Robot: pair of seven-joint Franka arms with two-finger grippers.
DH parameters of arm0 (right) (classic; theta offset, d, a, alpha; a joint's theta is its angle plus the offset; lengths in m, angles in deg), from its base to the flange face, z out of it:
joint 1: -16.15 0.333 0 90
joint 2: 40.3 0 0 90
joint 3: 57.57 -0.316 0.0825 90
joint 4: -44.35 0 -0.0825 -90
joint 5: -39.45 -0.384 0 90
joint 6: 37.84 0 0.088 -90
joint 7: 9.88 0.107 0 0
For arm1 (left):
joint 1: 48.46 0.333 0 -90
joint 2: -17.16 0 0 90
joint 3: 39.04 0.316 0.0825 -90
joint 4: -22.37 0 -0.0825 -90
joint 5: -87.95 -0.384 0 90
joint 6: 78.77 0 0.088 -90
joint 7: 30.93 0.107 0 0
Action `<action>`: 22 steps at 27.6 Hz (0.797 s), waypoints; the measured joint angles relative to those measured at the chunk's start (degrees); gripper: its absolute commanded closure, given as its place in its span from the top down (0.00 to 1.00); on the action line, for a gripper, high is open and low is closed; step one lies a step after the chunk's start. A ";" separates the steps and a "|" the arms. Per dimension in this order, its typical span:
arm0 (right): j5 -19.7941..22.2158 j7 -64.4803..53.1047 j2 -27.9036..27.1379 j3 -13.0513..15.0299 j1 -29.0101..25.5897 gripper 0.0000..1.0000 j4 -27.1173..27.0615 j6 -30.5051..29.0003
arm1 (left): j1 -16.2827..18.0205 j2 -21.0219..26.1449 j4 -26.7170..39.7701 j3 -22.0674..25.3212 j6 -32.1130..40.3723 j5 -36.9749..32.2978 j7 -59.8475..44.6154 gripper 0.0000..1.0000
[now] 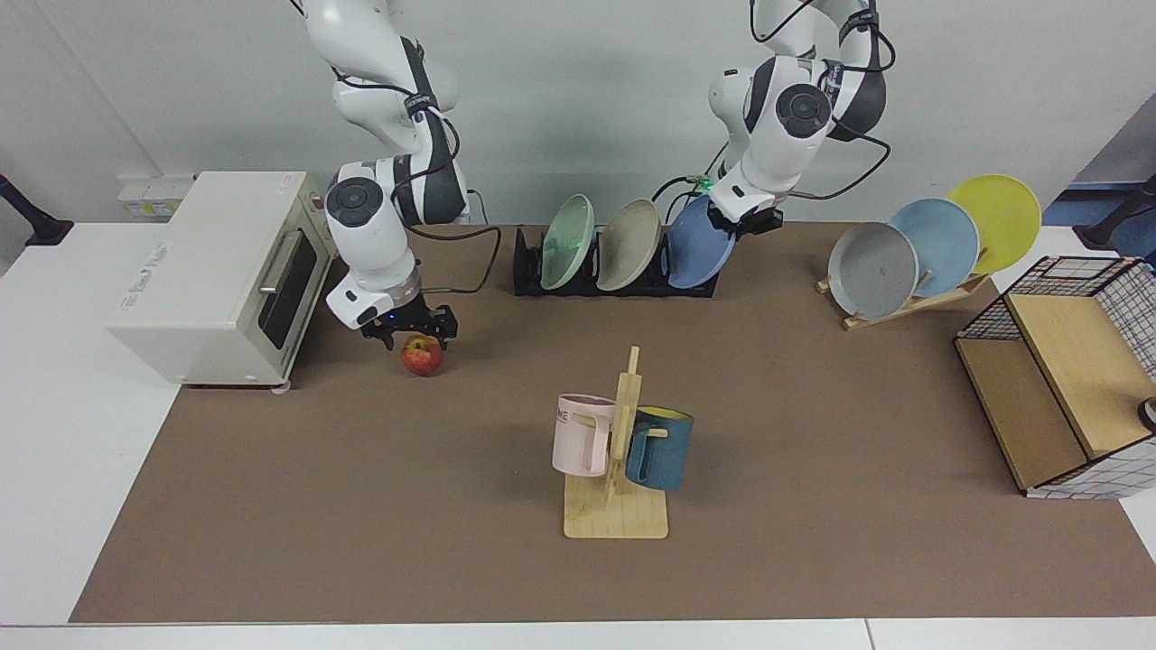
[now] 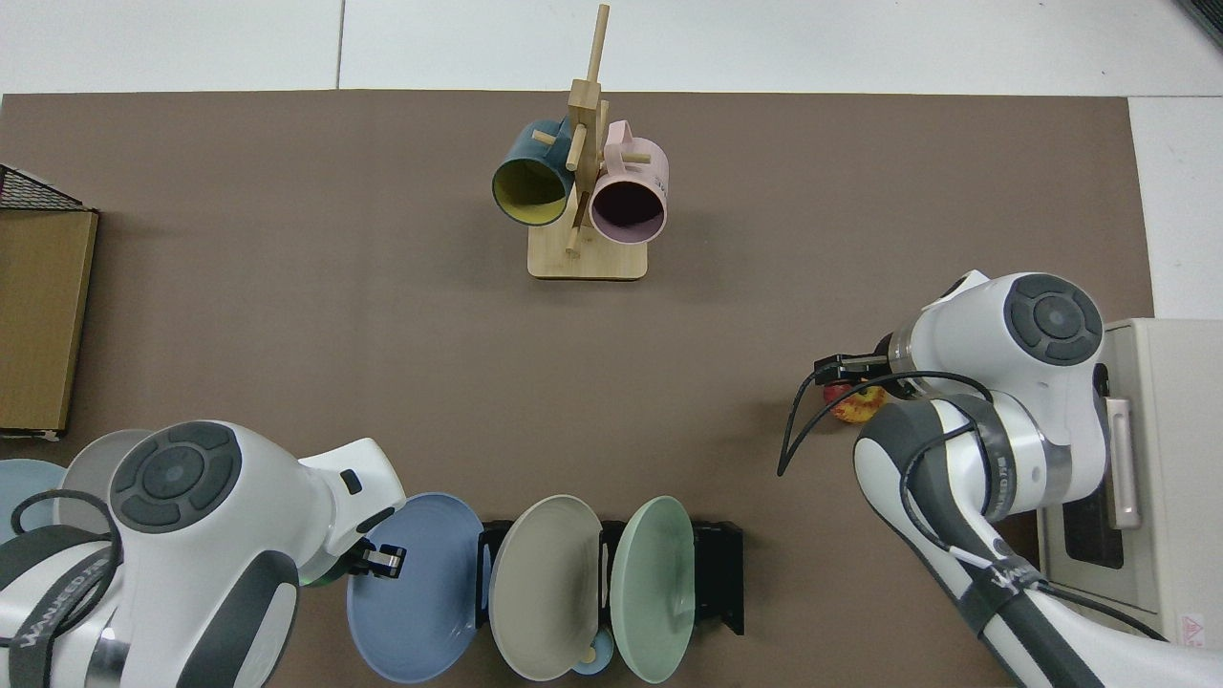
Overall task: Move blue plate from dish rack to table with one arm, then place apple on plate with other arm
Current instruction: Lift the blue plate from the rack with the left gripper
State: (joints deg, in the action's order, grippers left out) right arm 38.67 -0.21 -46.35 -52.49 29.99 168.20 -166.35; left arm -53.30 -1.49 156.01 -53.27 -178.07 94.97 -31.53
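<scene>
**Both hands at their targets, nothing lifted yet**

We find the blue plate (image 1: 697, 255) standing in the end slot of the dish rack (image 1: 614, 280), the slot nearest the left arm, leaning like its grey-beige (image 1: 627, 244) and green (image 1: 567, 241) neighbours. That end position leaves its outer face and upper rim free, which is why the left hand (image 1: 748, 219) comes in from that side. The hand sits at the plate's upper rim, touching or very nearly so. From the top view (image 2: 382, 559) a finger appears on the rim's edge, but we cannot tell whether the hand is clamped or merely straddling.

The apple (image 1: 422, 355) rests on the table (image 1: 361, 506), near the toaster oven (image 1: 217, 280) and well apart from the rack. The right hand (image 1: 406, 330) is low over it, fingers spread to either side of the fruit's top and not closed on it. In the top view (image 2: 843, 368) the arm covers only the edge of the apple (image 2: 860, 408).

Our reading: the plate step is in hand, the apple arm is positioned ahead of its turn. No plate lies on the table yet, so the apple has nowhere to go.

Open mat lies between the rack and the mug stand (image 1: 619, 469), a plausible landing area. Risks as we judge them: the thin rim slipping in a pinch grip, and the plate catching its neighbour or a divider if pulled sideways instead of upward. The wooden rack (image 1: 903, 302) with three other plates is not involved.
</scene>
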 measured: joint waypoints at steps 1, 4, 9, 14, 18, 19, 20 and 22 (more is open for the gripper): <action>0.00 0.00 -0.39 0.01 0.00 1.00 0.13 -0.28 | 0.00 -0.04 -0.89 0.04 0.93 -0.42 0.00 0.00; 0.00 0.00 -1.77 0.01 0.00 1.00 0.57 -1.58 | 0.00 -0.13 -4.36 0.34 4.24 -2.00 0.01 0.00; 0.00 0.00 -4.31 0.02 -0.01 0.16 1.49 -3.86 | 0.04 -0.07 -9.37 1.89 6.25 -3.29 1.24 0.00; 0.01 0.00 -5.43 0.05 -0.06 0.00 1.78 -4.04 | 0.09 1.63 -11.72 6.15 3.18 -1.05 3.06 0.00; 0.02 0.00 -4.91 0.00 0.01 0.00 1.20 -3.15 | 0.17 4.59 -13.03 9.00 -2.47 4.55 4.63 0.00; 0.02 0.00 -4.65 -0.01 0.01 0.00 0.80 -2.41 | 0.18 5.43 -13.21 9.24 -3.92 5.92 4.80 0.00; 0.02 0.00 -4.34 -0.01 0.00 0.00 0.33 -1.53 | 0.18 6.22 -13.33 9.34 -5.18 7.33 4.86 0.00; 0.02 0.00 -3.51 0.00 0.00 0.00 -0.97 0.46 | 0.17 7.90 -13.44 9.26 -7.57 10.60 5.24 0.00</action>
State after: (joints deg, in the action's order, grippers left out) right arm 38.69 -0.21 -49.87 -52.49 29.99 167.22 -165.89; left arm -53.12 6.41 142.57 -44.01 -185.64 105.57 -26.29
